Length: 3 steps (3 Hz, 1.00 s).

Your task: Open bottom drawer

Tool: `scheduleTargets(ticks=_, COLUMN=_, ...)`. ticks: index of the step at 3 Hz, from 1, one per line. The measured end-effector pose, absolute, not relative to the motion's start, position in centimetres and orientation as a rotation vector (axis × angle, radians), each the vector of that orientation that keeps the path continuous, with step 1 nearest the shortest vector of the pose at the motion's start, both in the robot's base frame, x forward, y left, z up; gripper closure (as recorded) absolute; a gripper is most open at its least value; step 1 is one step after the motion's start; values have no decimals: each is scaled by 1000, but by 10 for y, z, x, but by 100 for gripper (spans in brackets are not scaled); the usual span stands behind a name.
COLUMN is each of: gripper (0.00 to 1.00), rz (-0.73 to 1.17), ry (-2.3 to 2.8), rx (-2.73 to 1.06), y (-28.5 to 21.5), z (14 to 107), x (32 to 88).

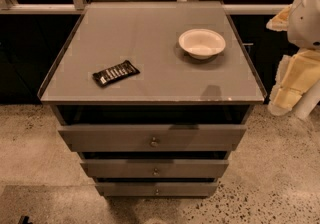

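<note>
The grey cabinet has three stacked drawer fronts facing me. The bottom drawer is the lowest and slimmest, with a tiny round metal knob at its centre. It sits in line under the two drawers above. My gripper, white and pale yellow, hangs at the right edge of the view beside the cabinet's right side. It is higher than the tabletop, well above and to the right of the bottom drawer, and touches nothing.
On the cabinet top lie a white bowl at the back right and a dark snack packet at the front left. The middle drawer and top drawer are above. Speckled floor surrounds the cabinet; dark cabinets stand behind.
</note>
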State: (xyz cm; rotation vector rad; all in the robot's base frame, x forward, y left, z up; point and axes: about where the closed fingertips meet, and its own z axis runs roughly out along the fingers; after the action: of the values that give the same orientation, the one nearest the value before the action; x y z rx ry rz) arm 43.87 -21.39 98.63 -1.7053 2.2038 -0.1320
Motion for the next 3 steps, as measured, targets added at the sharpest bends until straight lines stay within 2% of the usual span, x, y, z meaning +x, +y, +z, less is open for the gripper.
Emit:
scheduleTargets(ticks=2, gripper=0, rz=-135, ry=2191, rx=-1673, y=-217, z=981, x=436)
scheduleTargets(ticks=3, gripper=0, rz=-73, ry=2159, rx=-1605, y=-223, z=953, x=416)
